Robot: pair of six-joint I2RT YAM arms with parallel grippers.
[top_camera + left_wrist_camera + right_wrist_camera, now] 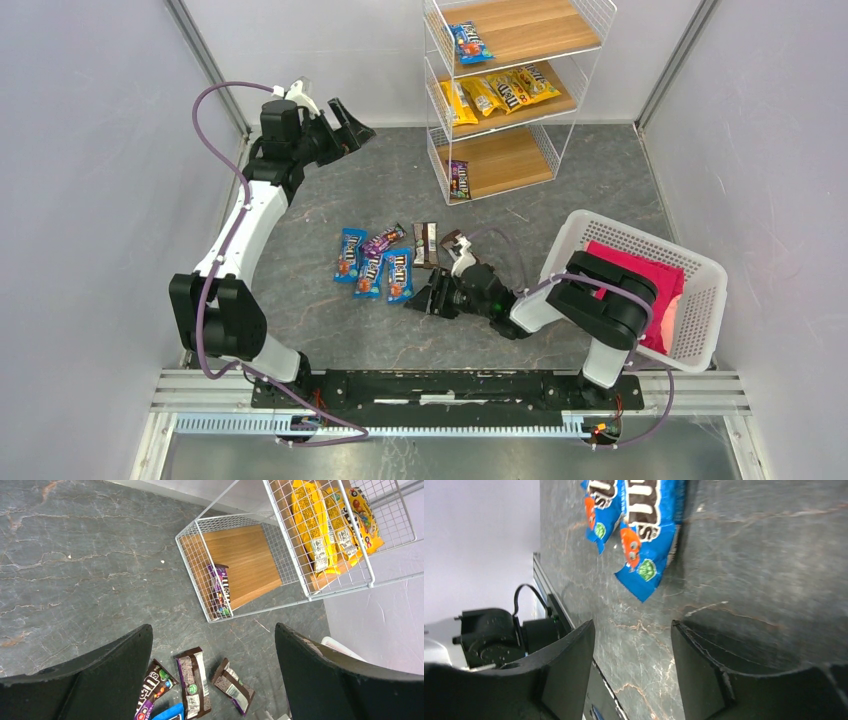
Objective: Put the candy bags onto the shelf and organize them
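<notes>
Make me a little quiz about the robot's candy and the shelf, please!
1. True or false: the shelf has a yellow bag on its top tier.
2. What lies in the white basket? A: candy bags. B: a pink cloth. C: a cup.
3. Fill in: the lone bag on the shelf's bottom tier is ____.
Key: 1 false, it is a blue bag. 2 B. 3 purple.

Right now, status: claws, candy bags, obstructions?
Left claw open, empty, up near shelf. Right claw open, low beside loose candy bags. No obstruction seen.
</notes>
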